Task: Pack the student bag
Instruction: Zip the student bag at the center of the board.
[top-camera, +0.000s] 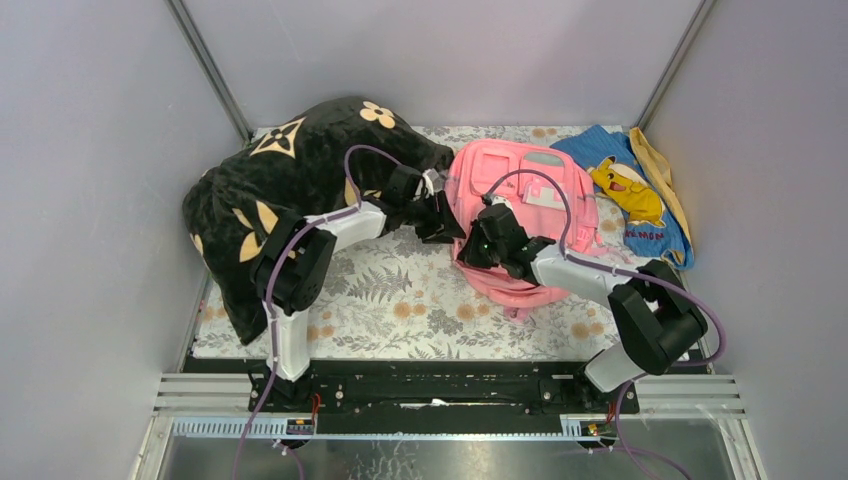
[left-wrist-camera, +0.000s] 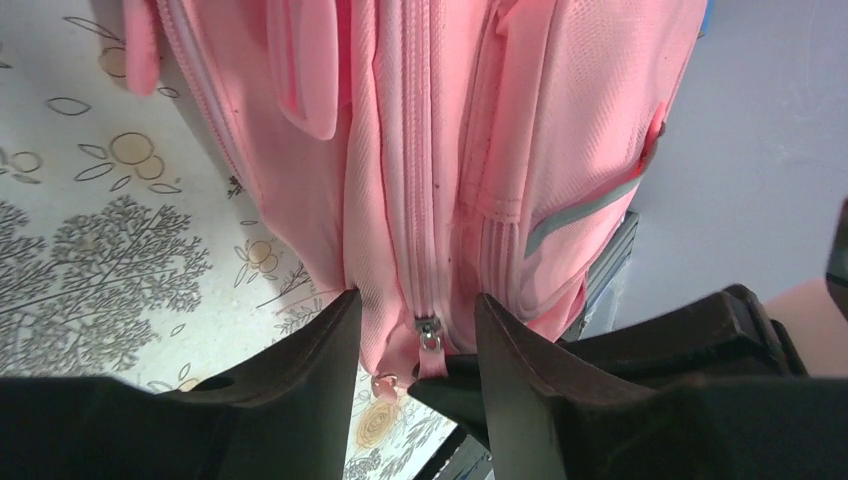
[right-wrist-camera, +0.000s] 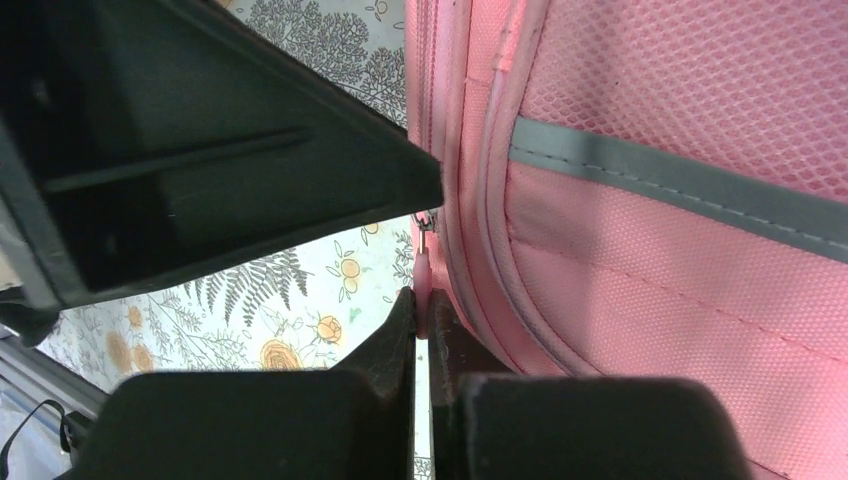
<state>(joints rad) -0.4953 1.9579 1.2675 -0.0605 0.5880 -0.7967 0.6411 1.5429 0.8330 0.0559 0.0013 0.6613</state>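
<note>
Student bag (top-camera: 530, 180) lying just beside the black pillow (top-camera: 290, 170)
Right gripper (right-wrist-camera: 422, 305) is pinched tight on the bag's pink zip pull (right-wrist-camera: 423, 275); left gripper (left-wrist-camera: 415, 300) stands part open (fingers astride the zip seam), gripping nothing

Flower-print counter (top-camera: 400, 300) carrying three things.
A black pillow (top-camera: 290, 160) lies left, the pink student bag (top-camera: 490, 160) in the middle, a blue cloth (top-camera: 598, 150) far right.
</note>
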